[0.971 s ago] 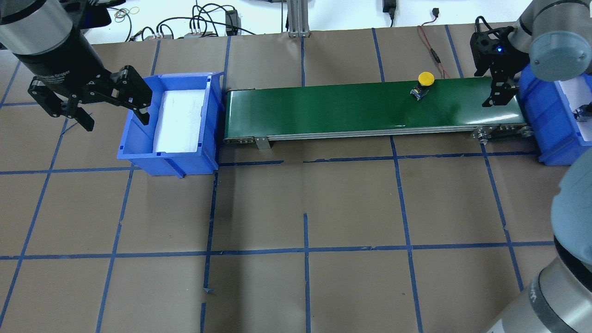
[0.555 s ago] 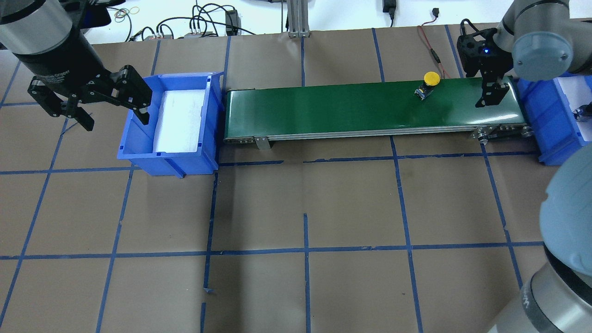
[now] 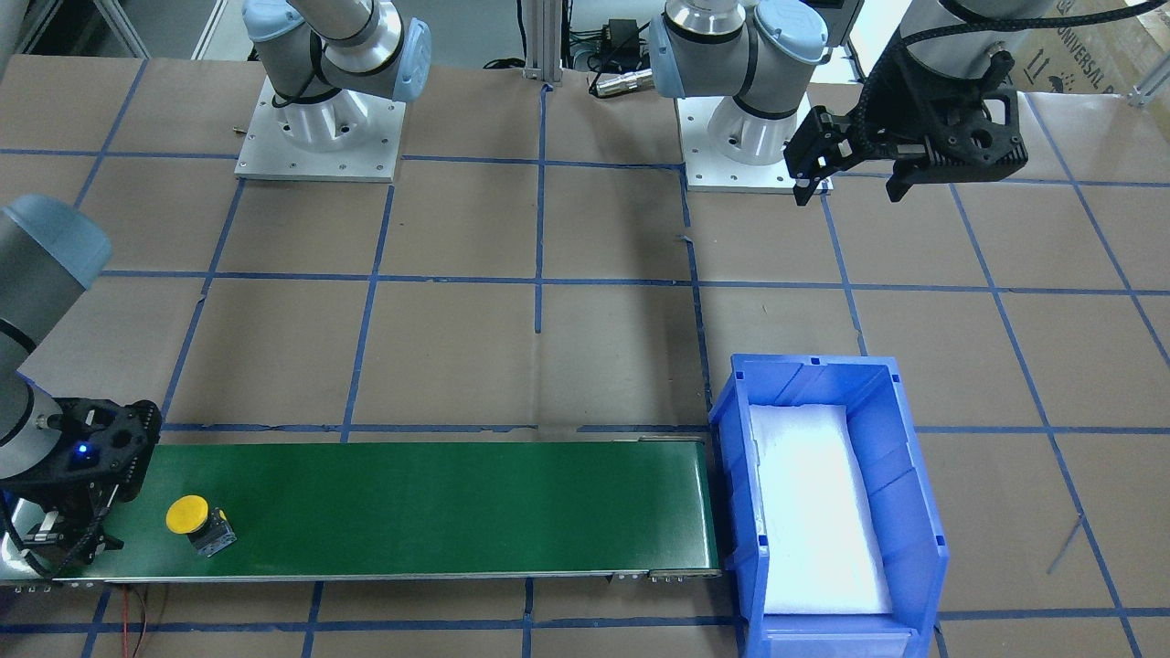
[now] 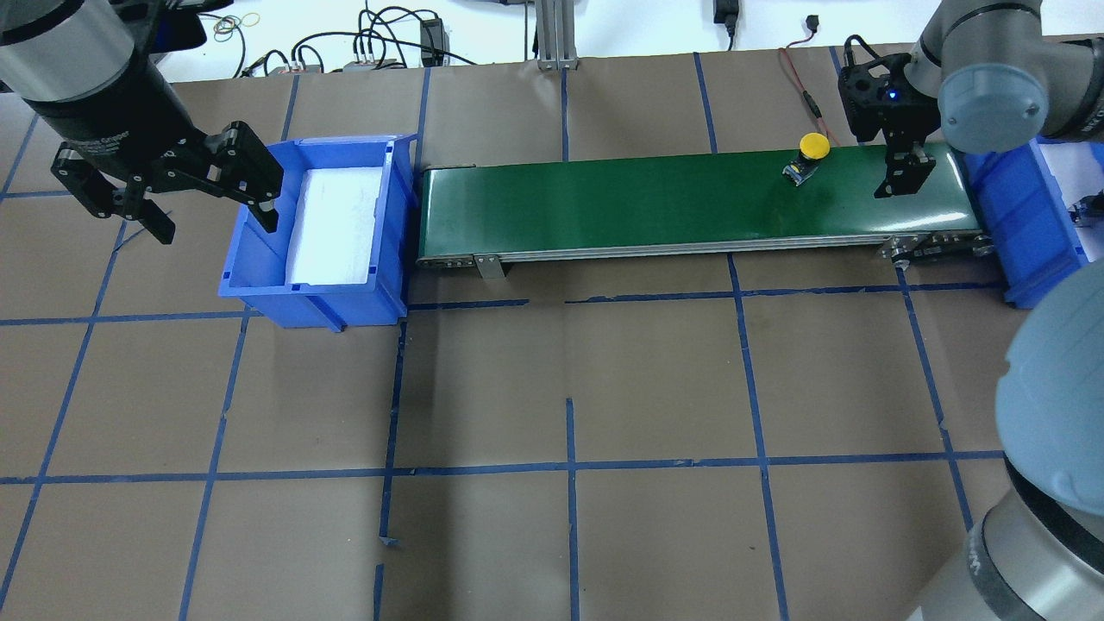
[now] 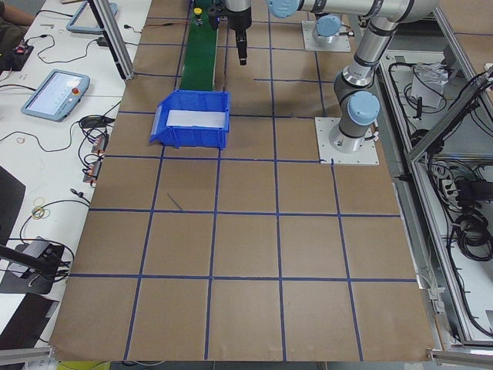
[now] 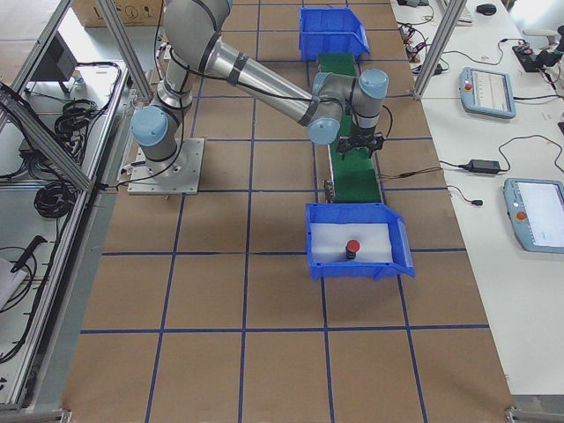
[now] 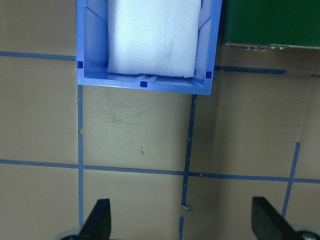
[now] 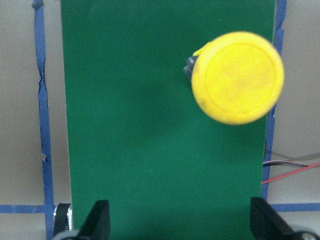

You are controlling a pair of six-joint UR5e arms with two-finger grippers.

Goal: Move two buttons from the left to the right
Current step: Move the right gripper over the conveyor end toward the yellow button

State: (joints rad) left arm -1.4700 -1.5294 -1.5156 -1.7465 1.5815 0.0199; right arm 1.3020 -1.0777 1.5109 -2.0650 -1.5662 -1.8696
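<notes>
The yellow button (image 4: pixel 811 153) stands on the green conveyor belt (image 4: pixel 604 198) near its right end, also in the front view (image 3: pixel 196 524) and large in the right wrist view (image 8: pixel 237 77). My right gripper (image 4: pixel 901 172) hangs open over the belt's right end, a short way right of the yellow button, and shows in the wrist view (image 8: pixel 181 222). The red button (image 6: pixel 352 248) stands in the right blue bin (image 6: pixel 313 251). My left gripper (image 4: pixel 214 222) is open and empty, above the table beside the left blue bin (image 4: pixel 259 289).
The left bin (image 3: pixel 731 429) holds only a white foam pad (image 4: pixel 332 224). The right bin (image 4: pixel 1022 216) sits against the belt's right end. Cables and a red wire (image 4: pixel 802 86) lie behind the belt. Blue tape lines grid the brown table.
The yellow button has travelled to the right along the belt. My right gripper has moved left and back over the belt's end, closer to the button. The left arm has not moved.
</notes>
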